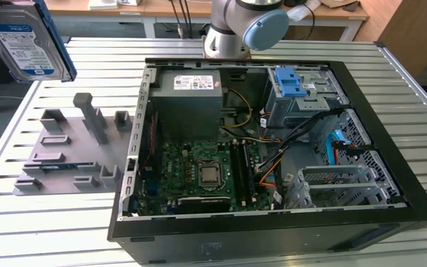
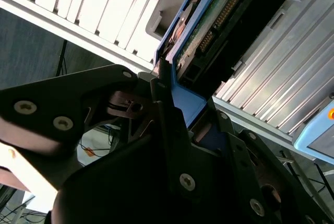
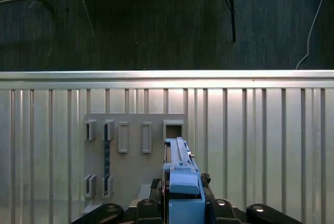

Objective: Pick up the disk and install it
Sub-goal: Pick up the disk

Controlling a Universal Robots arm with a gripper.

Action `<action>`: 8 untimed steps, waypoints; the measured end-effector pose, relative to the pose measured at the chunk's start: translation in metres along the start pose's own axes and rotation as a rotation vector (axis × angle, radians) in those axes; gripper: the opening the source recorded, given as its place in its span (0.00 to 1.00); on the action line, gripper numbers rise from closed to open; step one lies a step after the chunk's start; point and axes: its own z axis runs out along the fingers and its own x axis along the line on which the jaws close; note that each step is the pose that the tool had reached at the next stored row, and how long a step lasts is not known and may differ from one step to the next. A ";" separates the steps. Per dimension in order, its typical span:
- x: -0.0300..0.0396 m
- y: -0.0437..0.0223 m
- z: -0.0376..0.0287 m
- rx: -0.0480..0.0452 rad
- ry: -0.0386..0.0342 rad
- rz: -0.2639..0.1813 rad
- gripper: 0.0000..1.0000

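The gripper [image 3: 183, 207] clenches the disk [image 1: 24, 41] (blue-railed) — aloft; grey rack [image 1: 73, 150] nearby.

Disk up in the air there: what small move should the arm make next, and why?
Probably carry the disk toward the exterior view's right, over the open case. The gripper holds it clear of the grey rack, beside the case, while the drive bay sits inside the case.

A blue-railed rectangular disk [image 3: 181, 174], seen edge-on, sits clamped between the jaws of the black gripper [image 3: 183, 203]; beyond the disk, a grey slotted plastic holder [image 3: 130, 172] lies on the ribbed metal surface [image 3: 261, 145].
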 end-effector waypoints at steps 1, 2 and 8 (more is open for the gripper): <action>0.0000 0.0000 -0.0006 0.0001 0.0000 0.000 0.36; 0.0000 0.0000 -0.0015 0.0000 0.0000 0.000 0.36; 0.0001 0.0000 -0.0055 0.0001 0.0000 0.000 0.36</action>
